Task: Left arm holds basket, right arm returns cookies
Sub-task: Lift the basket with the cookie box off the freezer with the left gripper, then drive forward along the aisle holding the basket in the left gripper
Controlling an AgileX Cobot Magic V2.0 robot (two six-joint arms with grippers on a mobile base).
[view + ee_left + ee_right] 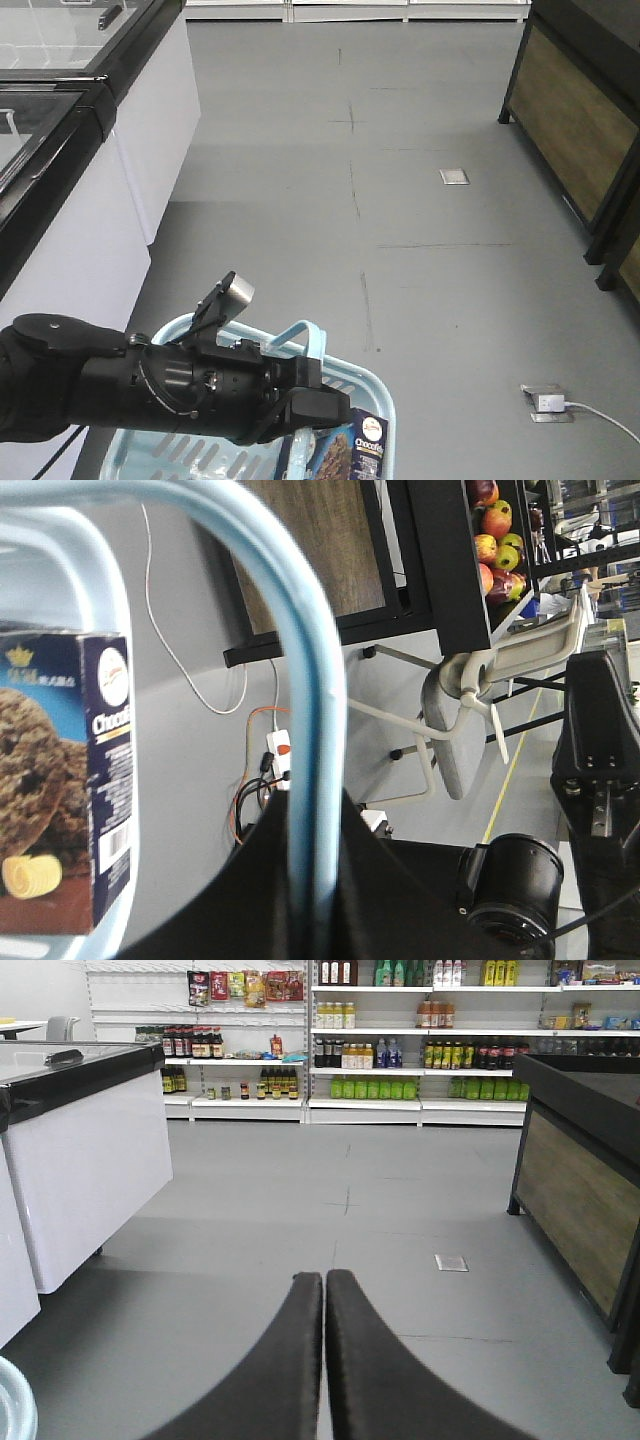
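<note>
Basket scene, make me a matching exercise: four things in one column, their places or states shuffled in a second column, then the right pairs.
Column one
1. basket handle
2. cookies
3. right tool
4. white freezer

Column two
A. shut, nothing between its fingers
B. along the aisle's left side in the front view
C. gripped by the left tool
D. inside the basket

Pairs: 1-C, 2-D, 3-A, 4-B
</note>
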